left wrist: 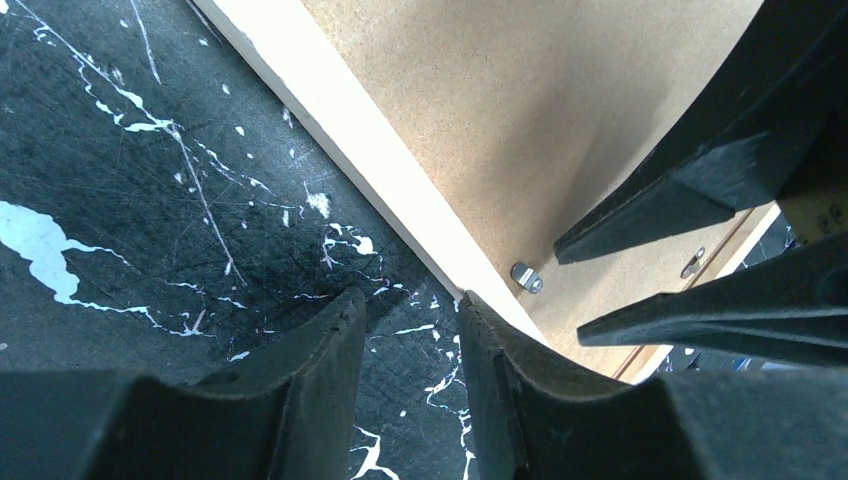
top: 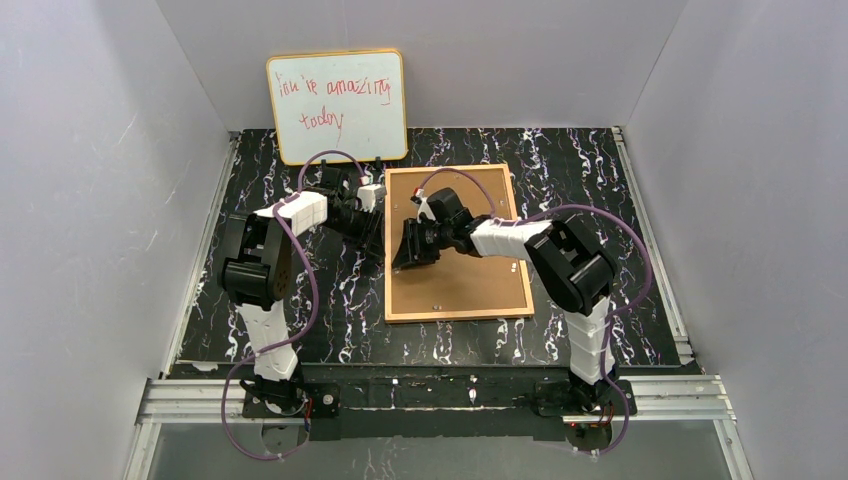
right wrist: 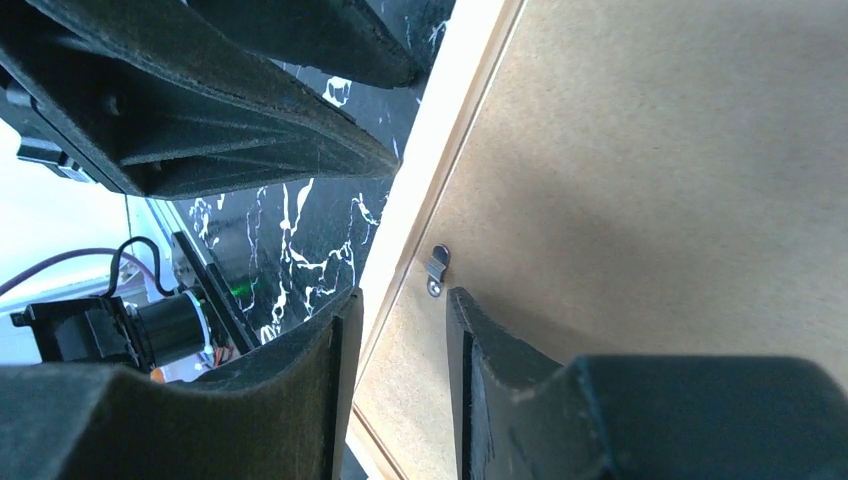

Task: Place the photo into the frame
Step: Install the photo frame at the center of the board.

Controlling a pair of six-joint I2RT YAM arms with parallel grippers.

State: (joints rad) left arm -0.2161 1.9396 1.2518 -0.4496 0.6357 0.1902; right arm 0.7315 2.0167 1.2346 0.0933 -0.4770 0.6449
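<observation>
The frame point(top: 470, 285) lies face down on the black marbled table, its brown fibreboard back point(left wrist: 520, 110) up inside a golden-wood rim. The photo is out of view. My left gripper point(top: 377, 234) sits at the frame's left edge; it point(left wrist: 410, 300) is open with only table between its fingers, and the right finger's tip touches the pale rim point(left wrist: 370, 160). My right gripper point(top: 410, 250) hovers just inside the same edge. It point(right wrist: 400, 300) is open, both fingers over the back, close to a small metal clip point(right wrist: 437, 265).
A yellow-rimmed whiteboard point(top: 337, 105) with red handwriting leans against the back wall. Grey walls close in the table on three sides. The two grippers face each other closely across the frame's left edge. A second metal clip point(left wrist: 694, 262) sits further along the back.
</observation>
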